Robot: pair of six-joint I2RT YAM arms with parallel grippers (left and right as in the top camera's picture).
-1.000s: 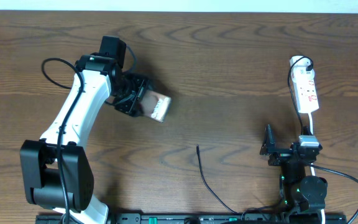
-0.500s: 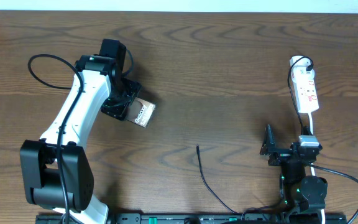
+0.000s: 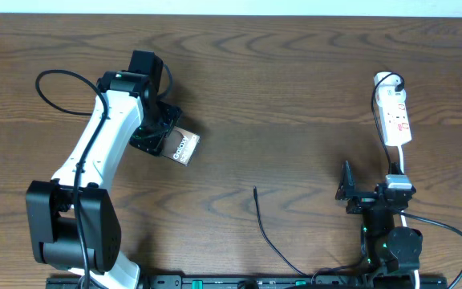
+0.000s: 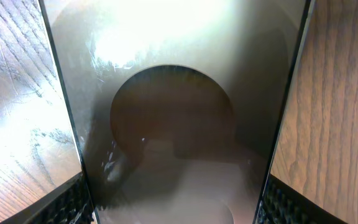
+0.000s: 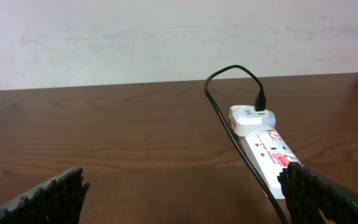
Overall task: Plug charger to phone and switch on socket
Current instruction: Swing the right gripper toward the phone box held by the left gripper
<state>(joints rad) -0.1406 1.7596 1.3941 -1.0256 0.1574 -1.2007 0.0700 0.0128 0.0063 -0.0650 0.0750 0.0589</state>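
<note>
Left arm pose: the white link rises from its base at 7 o'clock of the overhead view toward 10 o'clock, and the black wrist bends toward the centre.
Left end effector [image 3: 167,139]: closed onto the phone [image 3: 185,148], one finger [image 4: 73,205] on each long edge.
Right arm pose: folded low over its base at 4 o'clock, facing 12 o'clock toward the socket [image 3: 395,116].
Right end effector [image 5: 185,194]: spread wide and holding nothing, its ribbed black fingers [image 5: 48,193] at the frame's lower corners.
Phone look: a flat rectangle at 9 to 10 o'clock, turned askew, with white lettering on its face. The left wrist view shows glossy glass with a bright glare patch over a dark oval on brownish ground.
Phone contact: it is lifted off the tabletop [image 3: 295,80], held in the left gripper.
Charger [image 3: 256,201]: a thin black cable curving from 6 o'clock toward the centre, its tip lying free, well apart from the phone.
Socket look: a slim white strip with red marks at 2 o'clock. A white adapter [image 5: 252,118] sits at its far end, and a black lead loops out of it.
Tabletop: dark brown wood grain, matte.
</note>
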